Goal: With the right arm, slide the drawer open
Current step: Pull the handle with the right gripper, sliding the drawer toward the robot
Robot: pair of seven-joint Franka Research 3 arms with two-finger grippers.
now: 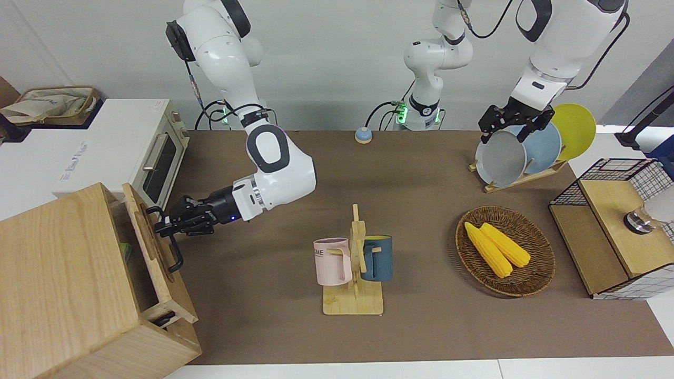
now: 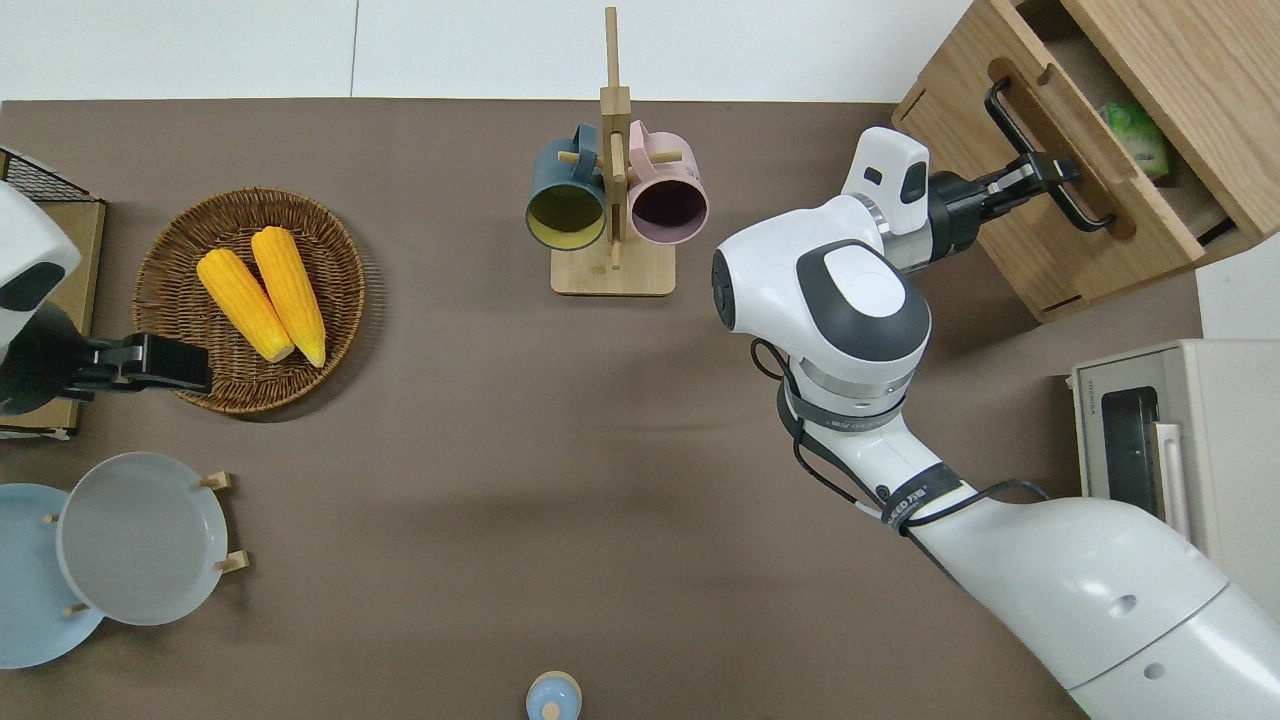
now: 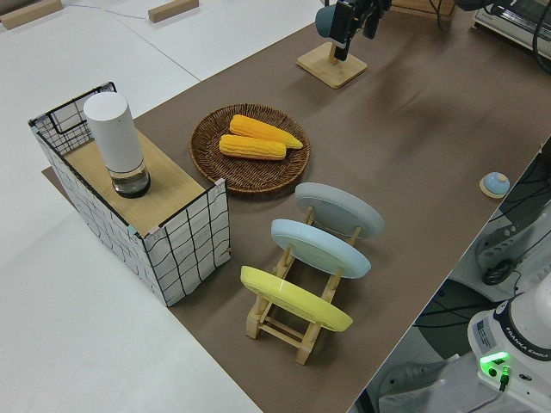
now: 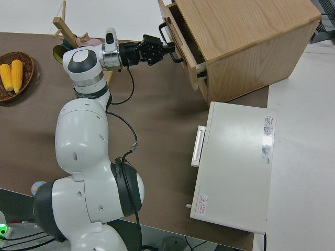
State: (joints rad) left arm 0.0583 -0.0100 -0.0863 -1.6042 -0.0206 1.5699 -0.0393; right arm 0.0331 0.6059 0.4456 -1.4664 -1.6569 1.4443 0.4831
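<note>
The drawer (image 1: 150, 247) of the big pale wooden cabinet (image 1: 63, 284) stands partly pulled out at the right arm's end of the table. My right gripper (image 1: 160, 225) is shut on its black bar handle (image 1: 171, 245), near the end of the bar closer to the robots. From overhead the right gripper (image 2: 1050, 172) clamps the handle (image 2: 1035, 145), and a gap shows between the drawer front (image 2: 1010, 220) and the cabinet (image 2: 1190, 70). A green object (image 2: 1135, 135) lies inside. In the right side view the gripper (image 4: 165, 49) holds the drawer (image 4: 183, 44). The left gripper (image 1: 508, 126) is parked, open.
A white toaster oven (image 1: 131, 152) stands beside the cabinet, nearer to the robots. A mug stand (image 1: 355, 263) with two mugs is mid-table. Toward the left arm's end are a wicker basket (image 1: 505, 250) with corn, a plate rack (image 1: 518, 152) and a wire-mesh cabinet (image 1: 616, 231).
</note>
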